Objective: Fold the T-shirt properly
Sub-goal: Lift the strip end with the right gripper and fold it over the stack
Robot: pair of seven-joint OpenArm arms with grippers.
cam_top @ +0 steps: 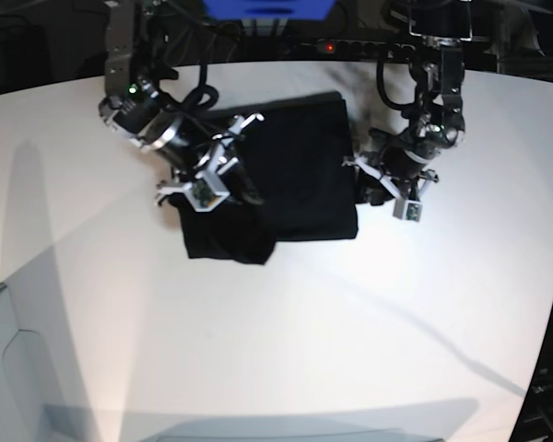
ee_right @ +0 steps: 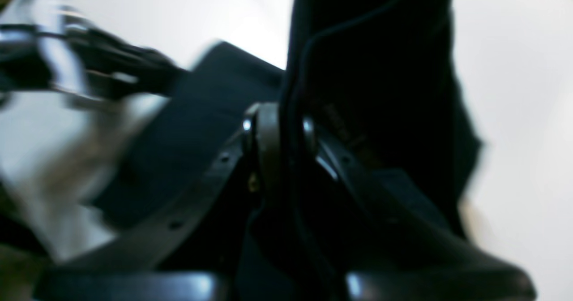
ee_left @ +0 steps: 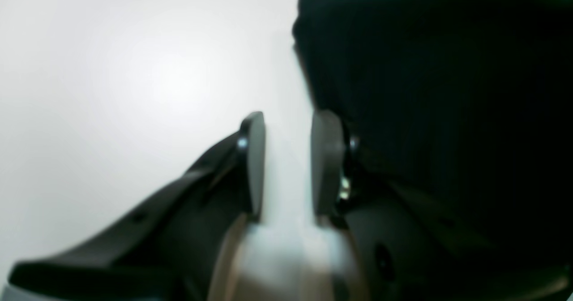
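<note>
T-shirt (cam_top: 295,175) mid-fold, bunched on far-centre of surface (cam_top: 286,341). Right hand (ee_right: 282,133) pinching cloth fold at shirt's left edge. Left hand (ee_left: 286,162) spread, empty, just beside right edge. Next, likely: carry pinched edge across, lay flat.

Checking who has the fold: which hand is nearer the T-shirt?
Right. The right hand is shut on the T-shirt, pinching a fold. The left hand is open beside its edge, holding nothing.

black t-shirt (cam_top: 300,175), white table (cam_top: 286,341)
</note>
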